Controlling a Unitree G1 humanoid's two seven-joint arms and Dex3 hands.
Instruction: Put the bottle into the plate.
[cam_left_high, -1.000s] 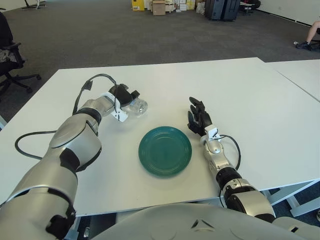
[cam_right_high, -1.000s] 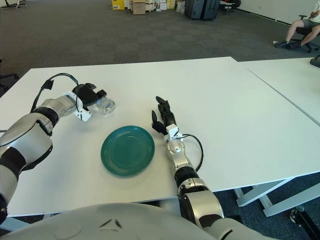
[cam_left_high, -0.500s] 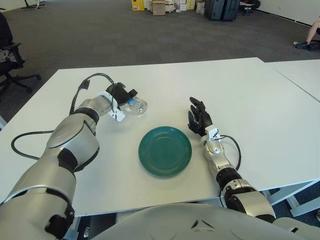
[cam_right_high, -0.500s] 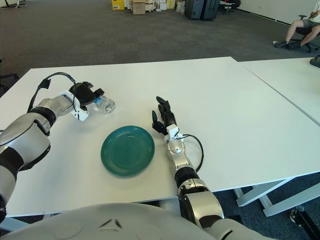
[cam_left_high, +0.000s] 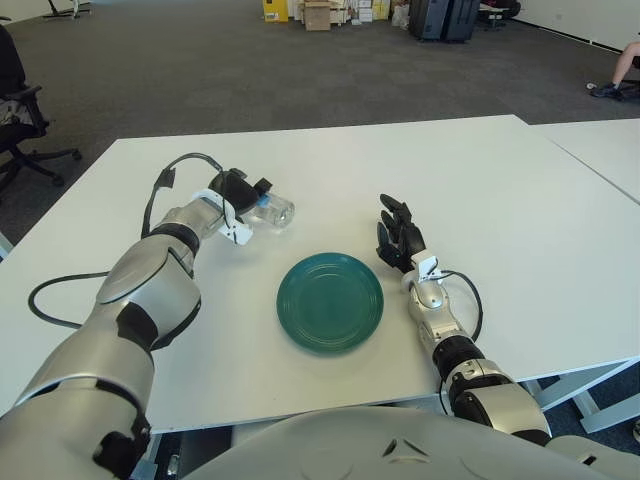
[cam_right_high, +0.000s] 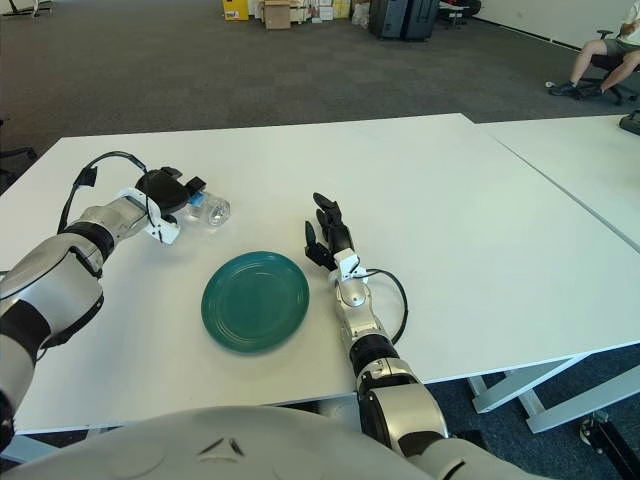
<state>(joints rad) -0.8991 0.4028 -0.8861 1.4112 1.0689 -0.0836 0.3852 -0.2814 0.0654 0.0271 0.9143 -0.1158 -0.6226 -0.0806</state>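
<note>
A clear plastic bottle (cam_left_high: 273, 211) with a blue cap lies on its side on the white table (cam_left_high: 480, 200), behind and left of the plate. My left hand (cam_left_high: 240, 190) is at the bottle's cap end, its dark fingers curled over the neck. The body of the bottle sticks out to the right of the hand and touches the tabletop. The green plate (cam_left_high: 330, 302) sits empty in the near middle of the table. My right hand (cam_left_high: 398, 238) shows just right of the plate, fingers spread and holding nothing.
A black cable (cam_left_high: 48, 296) loops from my left forearm over the table's left side. A second white table (cam_left_high: 600, 150) adjoins on the right. An office chair (cam_left_high: 20, 110) stands off the far left, and boxes line the back of the room.
My left hand has slid a little to the left along the bottle, so more of the bottle shows. The bottle has barely shifted. The right hand has not moved.
</note>
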